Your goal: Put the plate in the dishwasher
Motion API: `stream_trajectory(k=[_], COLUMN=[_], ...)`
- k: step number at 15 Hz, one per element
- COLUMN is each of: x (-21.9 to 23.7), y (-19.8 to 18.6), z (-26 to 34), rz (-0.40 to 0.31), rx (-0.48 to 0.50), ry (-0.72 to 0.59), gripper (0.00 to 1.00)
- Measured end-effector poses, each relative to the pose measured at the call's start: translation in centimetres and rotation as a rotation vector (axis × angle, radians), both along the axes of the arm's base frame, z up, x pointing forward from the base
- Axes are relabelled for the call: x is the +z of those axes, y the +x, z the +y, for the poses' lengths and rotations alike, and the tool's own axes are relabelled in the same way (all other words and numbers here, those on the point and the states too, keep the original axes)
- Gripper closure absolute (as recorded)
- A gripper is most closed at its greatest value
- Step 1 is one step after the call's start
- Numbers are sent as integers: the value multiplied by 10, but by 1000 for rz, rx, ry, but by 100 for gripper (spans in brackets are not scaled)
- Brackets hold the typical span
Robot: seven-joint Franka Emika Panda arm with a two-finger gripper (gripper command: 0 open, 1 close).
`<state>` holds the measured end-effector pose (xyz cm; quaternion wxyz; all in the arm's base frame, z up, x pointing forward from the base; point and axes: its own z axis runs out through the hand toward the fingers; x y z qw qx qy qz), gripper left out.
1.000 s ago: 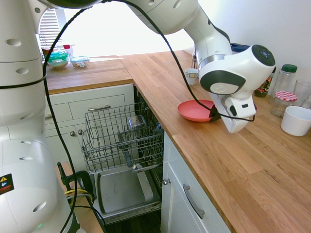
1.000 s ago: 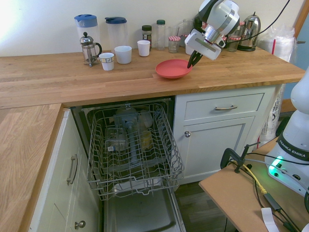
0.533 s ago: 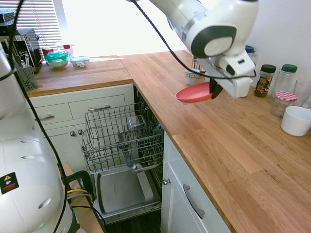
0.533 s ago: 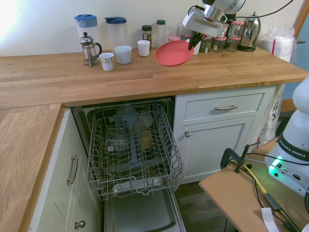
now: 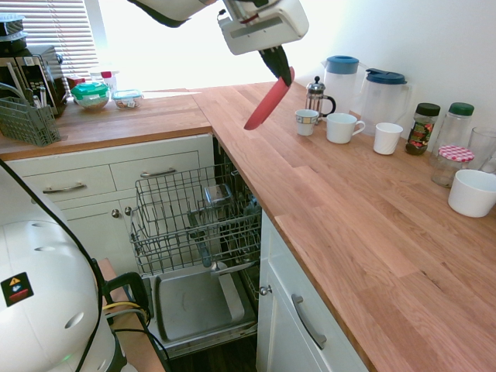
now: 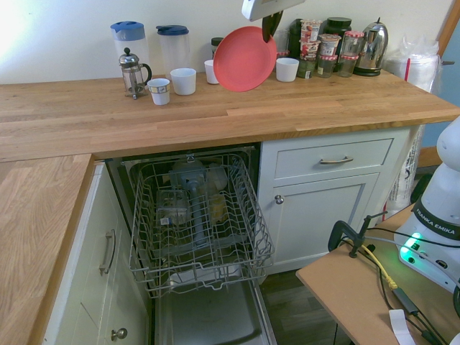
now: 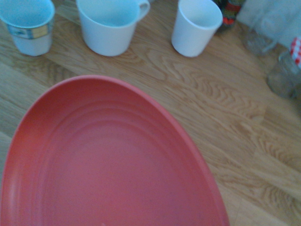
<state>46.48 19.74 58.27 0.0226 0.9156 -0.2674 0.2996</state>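
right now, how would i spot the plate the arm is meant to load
Look above the long wooden countertop, over the row of white mugs by the wall. The round, flat coral-red plastic plate hangs tilted in the air there, pinched at its rim by the dark fingers. It is the largest red thing, and the only one off the counter.

One coral plate (image 6: 244, 59), three white cups (image 5: 343, 128), two blue-lidded jugs (image 5: 384, 95) and one French press (image 5: 315, 94).

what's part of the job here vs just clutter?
Job: plate, held up in the shut pincer; dishwasher, open, rack pulled out.
Clutter: coffee press, two jugs, mugs, jars, kettle, white bowl.
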Motion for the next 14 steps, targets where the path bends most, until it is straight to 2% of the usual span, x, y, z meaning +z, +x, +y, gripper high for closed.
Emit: stream_trajectory(k=[4,7,10,14], x=[9,6,27,39], y=[-17,-10,-14,-49], z=[62,70,87,153], rz=[-69,-62,-103,-189], rx=[159,185,232,380], ry=[-201,-243,-340,-465], gripper=[100,100,100,100])
